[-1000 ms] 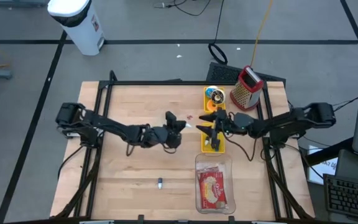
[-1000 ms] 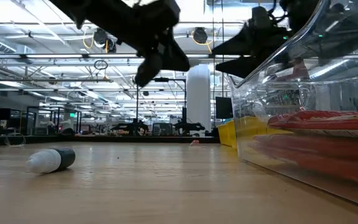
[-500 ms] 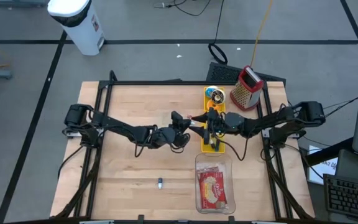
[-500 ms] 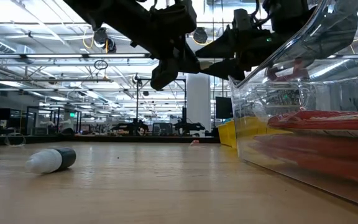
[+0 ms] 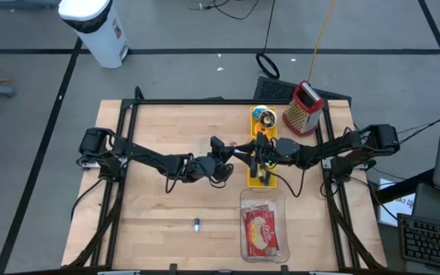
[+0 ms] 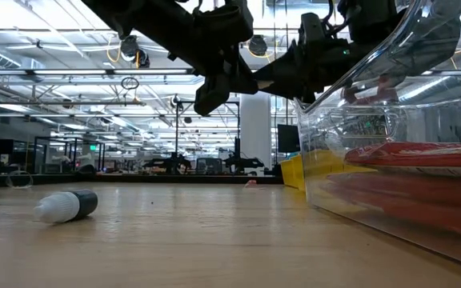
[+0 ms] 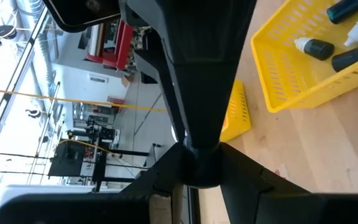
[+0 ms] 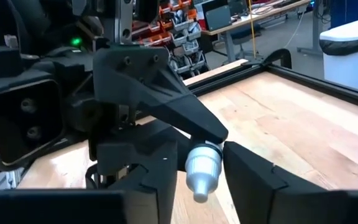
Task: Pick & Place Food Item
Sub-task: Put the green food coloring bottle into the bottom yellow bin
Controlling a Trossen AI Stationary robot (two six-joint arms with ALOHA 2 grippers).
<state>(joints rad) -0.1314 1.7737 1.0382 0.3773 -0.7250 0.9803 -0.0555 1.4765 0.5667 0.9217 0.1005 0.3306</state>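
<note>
A small dark bottle with a pale cap (image 8: 202,163) hangs level above the middle of the table, between my two grippers, which face each other. My left gripper (image 5: 228,156) reaches in from the table's left and is shut on the bottle's dark body (image 7: 201,169). My right gripper (image 5: 246,151) comes in from the right, and its fingers (image 8: 166,177) close about the cap. A red food packet (image 5: 260,231) lies in a clear tub (image 5: 262,200) at the near right. My left gripper pinches the bottle's dark body (image 7: 201,180) between its two fingers, coming nearly level from the table's left. The bottle is lifted clear, its capped end pointing at the other gripper. My right gripper has a finger on each side of the pale cap (image 8: 216,155), coming level from the table's right. The far finger (image 8: 241,165) lies against the cap. Whether the other one touches it, I cannot tell.
Just right of the grippers a yellow basket (image 5: 255,114) holds more small bottles. A red-handled grater (image 5: 304,107) stands at the far right. Another small bottle (image 5: 195,224) lies on the near middle of the table. The wood on the left is bare.
My left gripper has moved toward the table's right with the bottle, and my right gripper toward the left, until they met above the middle. In the last half second the right gripper's fingers have drawn together about the cap.
</note>
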